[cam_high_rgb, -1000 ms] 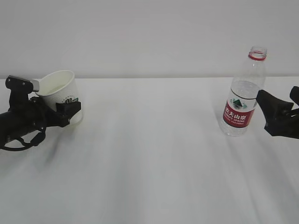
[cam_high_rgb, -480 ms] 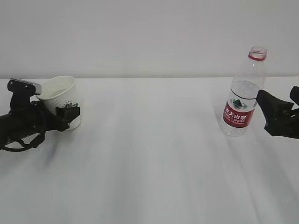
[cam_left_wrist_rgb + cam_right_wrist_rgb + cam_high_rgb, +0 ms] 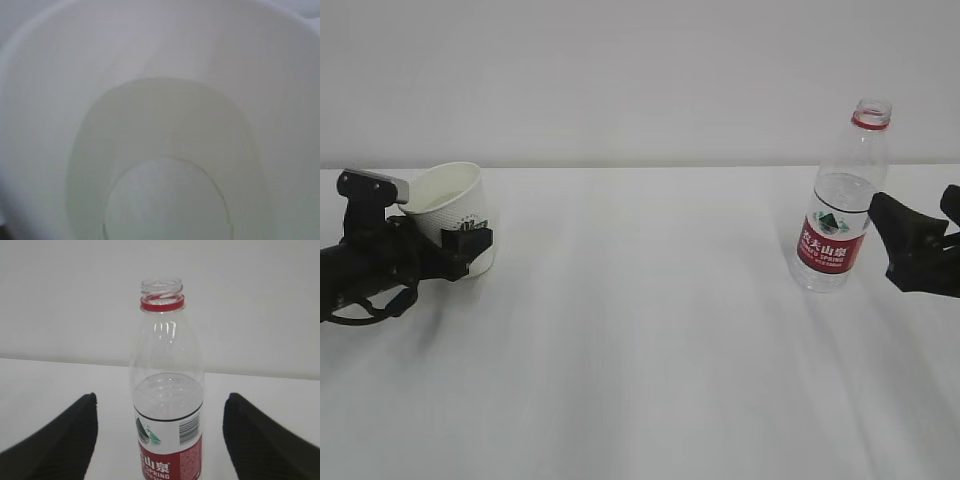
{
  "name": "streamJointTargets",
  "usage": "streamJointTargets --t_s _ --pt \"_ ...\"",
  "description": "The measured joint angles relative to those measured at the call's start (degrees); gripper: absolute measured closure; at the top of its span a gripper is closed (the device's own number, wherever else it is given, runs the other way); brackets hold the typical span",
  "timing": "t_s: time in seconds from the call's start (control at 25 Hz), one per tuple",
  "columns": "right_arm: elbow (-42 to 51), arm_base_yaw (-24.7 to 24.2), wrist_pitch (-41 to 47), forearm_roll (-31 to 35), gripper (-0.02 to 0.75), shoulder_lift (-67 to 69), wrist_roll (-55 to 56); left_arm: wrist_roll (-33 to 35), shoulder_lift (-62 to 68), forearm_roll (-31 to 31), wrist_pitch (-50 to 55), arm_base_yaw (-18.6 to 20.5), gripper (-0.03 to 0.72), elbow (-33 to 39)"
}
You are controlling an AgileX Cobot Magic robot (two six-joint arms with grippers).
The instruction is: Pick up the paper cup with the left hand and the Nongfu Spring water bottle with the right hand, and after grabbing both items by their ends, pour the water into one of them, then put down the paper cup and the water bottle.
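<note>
Your left pincer (image 3: 460, 250) is gripping the paper cup (image 3: 455, 215), tilted, at table (image 3: 640, 350) left. Only the left wrist cam is showing water (image 3: 165, 150) inside. Right pincer (image 3: 160, 440) is standing wide w/ the Nongfu Spring water bottle (image 3: 165, 405) upright btwn its fingers, untouched; bottle base is cut off.

White table surface (image 3: 650, 350), plain pale grey wall (image 3: 620, 70) behind it

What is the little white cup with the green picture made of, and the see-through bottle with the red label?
The white tapered cup looks like matte paper, opaque, with no shine. The clear ribbed bottle looks like thin glossy plastic: you can see through it.
</note>
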Motion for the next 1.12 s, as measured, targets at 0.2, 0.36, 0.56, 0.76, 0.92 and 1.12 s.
streamJointTargets --t_s 0.2,0.36,0.56,0.76,0.92,1.12 --pt "0.0 0.0 0.0 0.0 0.15 0.0 0.0 0.04 0.46 0.0 -0.64 0.0 0.189 0.0" --pt "0.0 0.0 0.0 0.0 0.15 0.0 0.0 0.04 0.44 0.0 -0.95 0.0 0.189 0.0" --pt "0.0 0.0 0.0 0.0 0.15 0.0 0.0 0.04 0.47 0.0 -0.98 0.0 0.144 0.0" --pt "0.0 0.0 0.0 0.0 0.15 0.0 0.0 0.04 0.57 0.37 -1.07 0.0 0.017 -0.03" --pt "0.0 0.0 0.0 0.0 0.15 0.0 0.0 0.04 0.57 0.37 -1.07 0.0 -0.002 -0.03" --pt "0.0 0.0 0.0 0.0 0.15 0.0 0.0 -0.2 0.57 0.37 -1.07 0.0 -0.004 -0.03"
